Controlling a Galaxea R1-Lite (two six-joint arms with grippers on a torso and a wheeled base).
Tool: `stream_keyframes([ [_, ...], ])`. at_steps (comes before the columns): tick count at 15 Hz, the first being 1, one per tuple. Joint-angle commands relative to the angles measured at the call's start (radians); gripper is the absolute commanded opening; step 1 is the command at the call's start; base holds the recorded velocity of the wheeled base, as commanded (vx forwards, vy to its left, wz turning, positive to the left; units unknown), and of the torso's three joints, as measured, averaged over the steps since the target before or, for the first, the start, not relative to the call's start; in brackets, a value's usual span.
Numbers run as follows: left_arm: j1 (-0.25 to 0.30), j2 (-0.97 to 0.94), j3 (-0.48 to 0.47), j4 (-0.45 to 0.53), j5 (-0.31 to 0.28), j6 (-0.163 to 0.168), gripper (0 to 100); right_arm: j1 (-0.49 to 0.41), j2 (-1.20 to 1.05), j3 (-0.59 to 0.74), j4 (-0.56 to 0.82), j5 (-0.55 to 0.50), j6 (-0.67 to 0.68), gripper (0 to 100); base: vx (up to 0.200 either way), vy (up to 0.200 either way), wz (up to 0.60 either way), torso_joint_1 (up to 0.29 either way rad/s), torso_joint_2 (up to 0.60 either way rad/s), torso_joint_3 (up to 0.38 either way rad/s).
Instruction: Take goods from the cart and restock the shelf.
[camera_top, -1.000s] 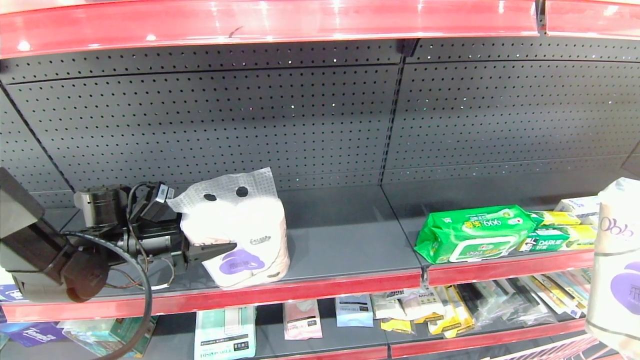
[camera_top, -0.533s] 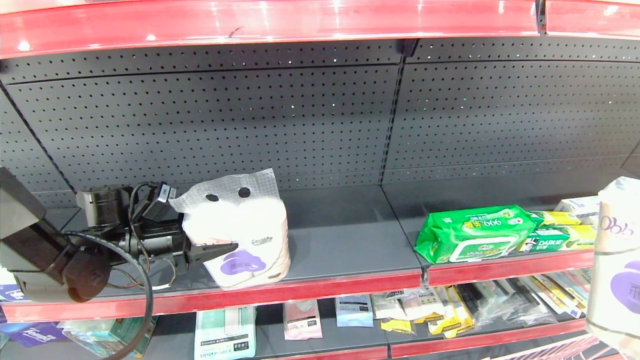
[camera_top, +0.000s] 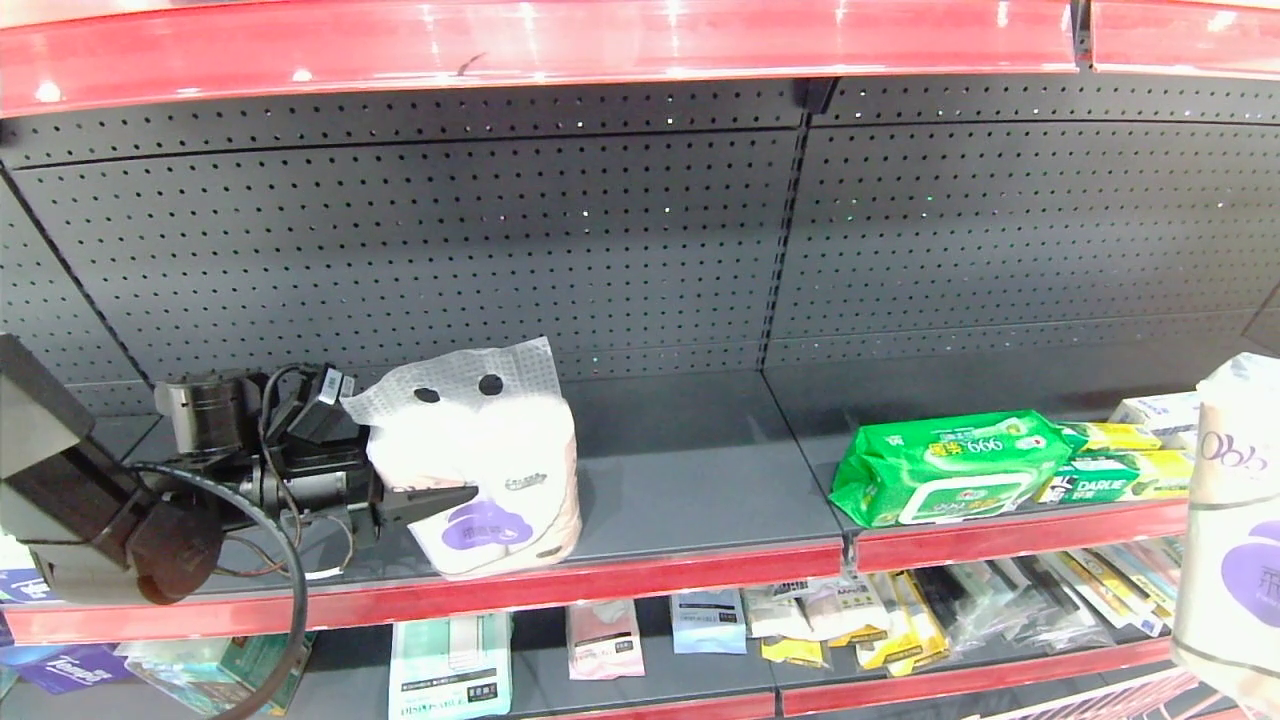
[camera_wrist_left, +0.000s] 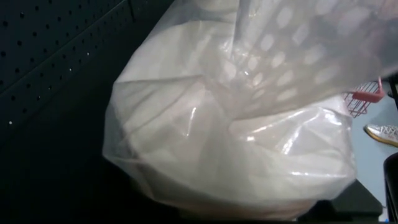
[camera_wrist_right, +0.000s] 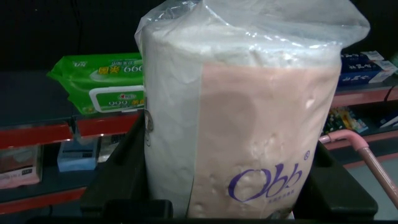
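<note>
By grey shelf (camera_top: 690, 470), left pincer (camera_top: 455, 480) is open at purple-labelled pack (camera_top: 500, 450); right pincer (camera_wrist_right: 227, 177) grips second pack (camera_wrist_right: 249, 93).

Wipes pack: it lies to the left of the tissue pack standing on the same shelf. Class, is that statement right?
No. The head view shows the wipes pack lying to the right of the tissue pack standing on the same shelf, not to the left.

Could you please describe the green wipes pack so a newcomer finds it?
Find the middle grey shelf with the red front lip. On its right section, at the front edge, lies the wet wipes pack. Unlike the yellow-green boxes beside it, it is a bright green pack with a white flap.
</note>
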Motion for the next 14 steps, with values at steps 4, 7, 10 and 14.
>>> stream_keyframes([
  [4, 0.0, 0.002, 0.004, 0.0, 0.003, -0.014, 100, 0.0, -0.001, 0.0, 0.0, 0.0, -0.001, 0, 0.0, 0.0, 0.0, 0.0, 0.0, 0.0],
  [7, 0.002, -0.028, 0.007, -0.001, 0.003, -0.031, 100, 0.0, 0.001, 0.002, 0.0, 0.0, -0.001, 0, 0.0, 0.0, 0.0, 0.0, 0.0, 0.0],
  [10, 0.026, -0.116, 0.007, -0.004, -0.002, -0.122, 100, 0.0, 0.001, 0.002, 0.0, 0.0, 0.001, 0, 0.0, 0.0, 0.0, 0.0, 0.0, 0.0],
  [14, 0.054, -0.177, 0.004, -0.004, -0.003, -0.134, 100, 0.0, 0.01, 0.01, 0.0, 0.0, 0.001, 0, 0.0, 0.0, 0.0, 0.0, 0.0, 0.0],
])
